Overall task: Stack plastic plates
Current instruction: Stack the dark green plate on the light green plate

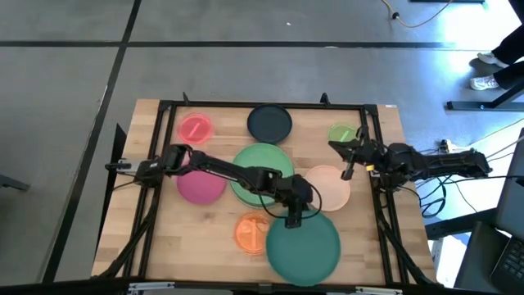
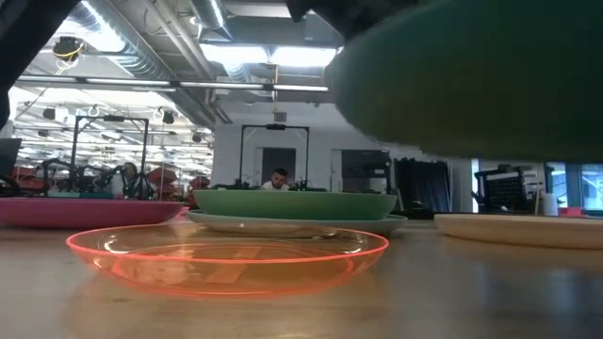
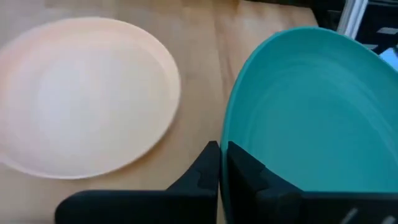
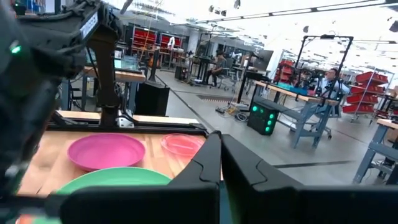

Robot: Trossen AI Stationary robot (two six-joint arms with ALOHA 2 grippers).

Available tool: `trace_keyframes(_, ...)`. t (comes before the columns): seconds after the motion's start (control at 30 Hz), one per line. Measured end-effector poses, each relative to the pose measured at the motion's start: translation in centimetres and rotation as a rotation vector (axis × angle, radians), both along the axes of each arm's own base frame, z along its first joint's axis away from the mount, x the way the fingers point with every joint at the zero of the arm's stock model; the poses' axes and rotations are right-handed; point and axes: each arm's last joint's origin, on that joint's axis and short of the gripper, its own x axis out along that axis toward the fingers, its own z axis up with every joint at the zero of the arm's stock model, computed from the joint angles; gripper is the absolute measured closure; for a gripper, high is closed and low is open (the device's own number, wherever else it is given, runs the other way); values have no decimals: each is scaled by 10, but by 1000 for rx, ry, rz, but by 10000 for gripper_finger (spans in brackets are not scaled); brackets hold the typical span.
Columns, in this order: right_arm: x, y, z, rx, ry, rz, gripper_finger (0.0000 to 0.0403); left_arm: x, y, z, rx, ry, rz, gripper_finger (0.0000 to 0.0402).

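Note:
My left gripper (image 1: 292, 216) is shut on the rim of a large teal plate (image 1: 304, 246) near the table's near edge; in the low view the teal plate (image 2: 471, 75) hangs clear above the wood. A peach plate (image 1: 329, 187) lies just beyond it. A large green plate (image 1: 260, 170) rests on a pale plate (image 2: 294, 223). An orange see-through plate (image 1: 251, 232) lies beside the teal one. My right gripper (image 1: 348, 170) is shut and empty at the peach plate's far right side. My left gripper pinches the teal plate's rim (image 3: 225, 163) on its far side, one finger inside the plate and one outside. The fingers come from above and from the far left. The plate is lifted clear of the table and tilted.
A magenta plate (image 1: 201, 185), a small pink see-through plate (image 1: 195, 129), a dark navy plate (image 1: 269, 123) and a small light green plate (image 1: 342, 133) lie on the wooden table inside a black frame (image 1: 246, 104). People sit in the room behind.

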Motion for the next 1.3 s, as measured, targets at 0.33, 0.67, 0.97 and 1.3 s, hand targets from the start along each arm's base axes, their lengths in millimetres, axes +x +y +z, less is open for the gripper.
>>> trace_keyframes(0.33,-1,0,-2,1,25,-1,395,-23,42,42,143,11,83,394)
trace_keyframes(0.67,0,0,-4,25,32,2,395,-100,107,58,140,-19,287,394)
trace_keyframes(0.97,0,0,-4,25,32,1,395,-159,157,54,155,-36,491,394)
trace_keyframes(1.3,0,0,-4,25,32,1,395,-187,189,4,180,63,575,394)
